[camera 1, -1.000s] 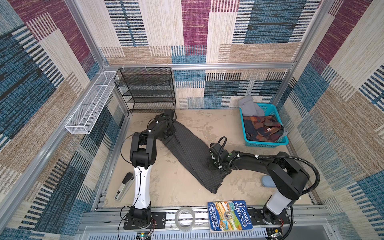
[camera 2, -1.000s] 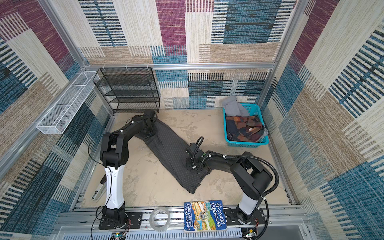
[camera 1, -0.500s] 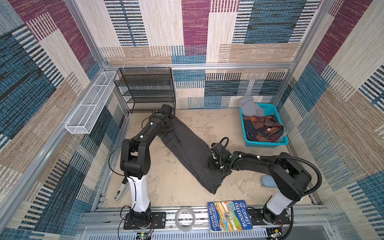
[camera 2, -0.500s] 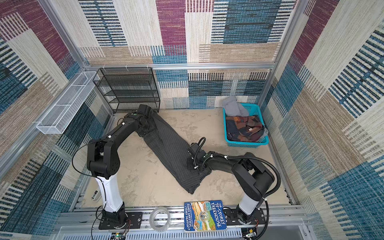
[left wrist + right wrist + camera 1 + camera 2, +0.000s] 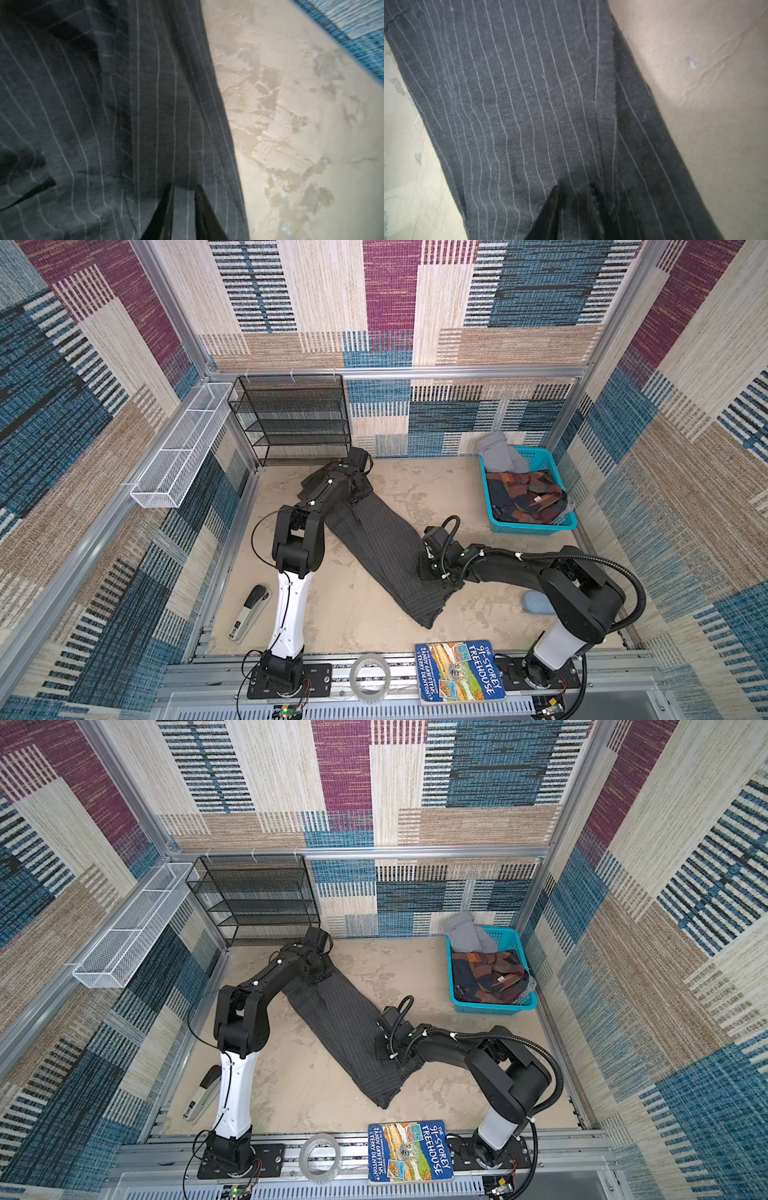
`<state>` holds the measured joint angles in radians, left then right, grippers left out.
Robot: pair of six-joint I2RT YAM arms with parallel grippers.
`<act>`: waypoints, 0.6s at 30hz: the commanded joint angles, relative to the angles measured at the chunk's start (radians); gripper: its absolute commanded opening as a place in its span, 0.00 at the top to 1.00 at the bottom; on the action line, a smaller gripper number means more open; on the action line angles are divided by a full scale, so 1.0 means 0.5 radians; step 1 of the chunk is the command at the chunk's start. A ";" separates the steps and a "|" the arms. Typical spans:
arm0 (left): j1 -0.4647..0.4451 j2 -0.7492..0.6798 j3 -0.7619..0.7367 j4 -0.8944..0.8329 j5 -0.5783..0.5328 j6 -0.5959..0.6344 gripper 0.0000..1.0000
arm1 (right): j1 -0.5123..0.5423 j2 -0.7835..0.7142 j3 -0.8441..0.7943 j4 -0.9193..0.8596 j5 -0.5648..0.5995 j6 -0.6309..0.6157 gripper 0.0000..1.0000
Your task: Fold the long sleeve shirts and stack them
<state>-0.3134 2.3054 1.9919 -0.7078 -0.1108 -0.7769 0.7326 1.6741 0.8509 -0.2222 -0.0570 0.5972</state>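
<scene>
A charcoal pinstriped long sleeve shirt point(image 5: 382, 543) point(image 5: 345, 1019) lies as a long narrow strip on the beige floor, running from the back left to the front middle. My left gripper point(image 5: 354, 492) point(image 5: 316, 968) is just above its far end near the black shelf. In the left wrist view its jaws point(image 5: 184, 193) stand narrow with a band of striped cloth lying below them. My right gripper point(image 5: 427, 571) point(image 5: 384, 1048) presses on the shirt's right edge near the lower end. Its jaws point(image 5: 575, 191) are part open on the cloth.
A teal basket point(image 5: 534, 527) at the back right holds a plaid garment point(image 5: 528, 493) and a grey one point(image 5: 496, 454). A black mesh shelf point(image 5: 291, 418) and a white wire tray point(image 5: 178, 448) stand back left. A stapler point(image 5: 249, 612), tape roll point(image 5: 370, 676) and book point(image 5: 461, 670) lie in front.
The left arm's elbow swung out to the left and back again while its gripper shifted slightly toward the back at the shirt's far end. The right arm has not moved.
</scene>
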 commanded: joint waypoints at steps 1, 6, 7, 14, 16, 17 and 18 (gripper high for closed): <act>-0.003 -0.022 -0.050 -0.132 -0.173 -0.102 0.80 | -0.002 0.050 0.001 -0.137 -0.036 0.033 0.74; 0.013 0.027 -0.076 -0.181 -0.246 -0.124 0.81 | -0.005 0.045 0.001 -0.145 -0.042 0.021 0.74; 0.016 0.064 -0.052 -0.184 -0.222 -0.125 0.81 | -0.005 0.042 0.003 -0.153 -0.038 0.018 0.74; -0.053 0.310 0.283 -0.206 -0.035 -0.117 0.83 | -0.005 0.021 -0.064 -0.124 -0.070 0.077 0.74; -0.110 0.378 0.449 -0.254 -0.041 -0.080 0.83 | -0.005 0.012 -0.094 -0.097 -0.086 0.106 0.74; -0.140 0.421 0.547 -0.295 -0.042 -0.059 0.83 | -0.005 0.009 -0.107 -0.083 -0.099 0.123 0.74; -0.165 0.455 0.616 -0.317 -0.032 -0.041 0.83 | -0.005 0.006 -0.117 -0.070 -0.109 0.135 0.74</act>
<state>-0.3683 2.5031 2.2356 -0.8181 -0.1677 -0.8307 0.7288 1.6695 0.8146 -0.1486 -0.0811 0.6277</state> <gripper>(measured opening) 0.168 0.258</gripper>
